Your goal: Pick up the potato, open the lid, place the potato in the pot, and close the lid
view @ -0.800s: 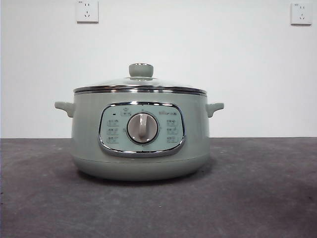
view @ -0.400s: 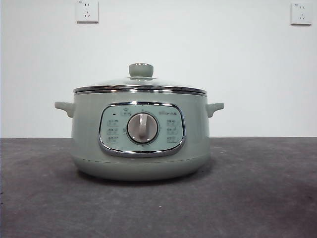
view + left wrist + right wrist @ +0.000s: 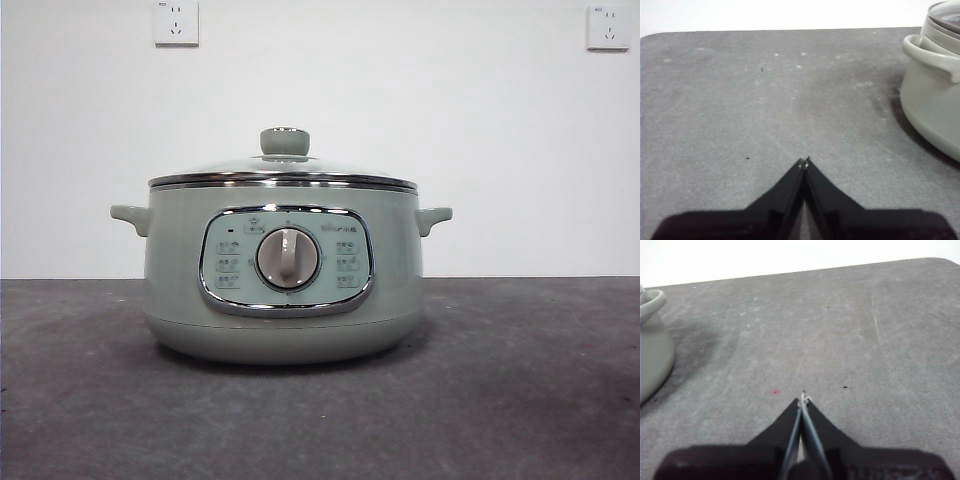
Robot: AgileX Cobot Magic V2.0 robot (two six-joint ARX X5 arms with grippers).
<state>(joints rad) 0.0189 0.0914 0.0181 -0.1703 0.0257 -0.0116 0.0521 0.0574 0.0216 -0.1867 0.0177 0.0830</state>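
Note:
The pale sage-green pot (image 3: 283, 275) stands in the middle of the grey table, its control panel and round grey dial (image 3: 288, 258) facing the front view. The clear glass lid (image 3: 283, 172) with its pale-green knob (image 3: 285, 141) sits closed on the pot. The potato shows in no view. My left gripper (image 3: 804, 162) is shut and empty over bare table, with the pot (image 3: 935, 95) off to one side. My right gripper (image 3: 802, 399) is shut and empty over bare table, with the pot's handle (image 3: 652, 302) at that view's edge.
A white wall with two sockets (image 3: 176, 22) (image 3: 608, 27) stands behind the table. The grey tabletop (image 3: 520, 390) stretches to both sides of the pot. Its rounded far corners show in the wrist views (image 3: 655, 37) (image 3: 940, 262).

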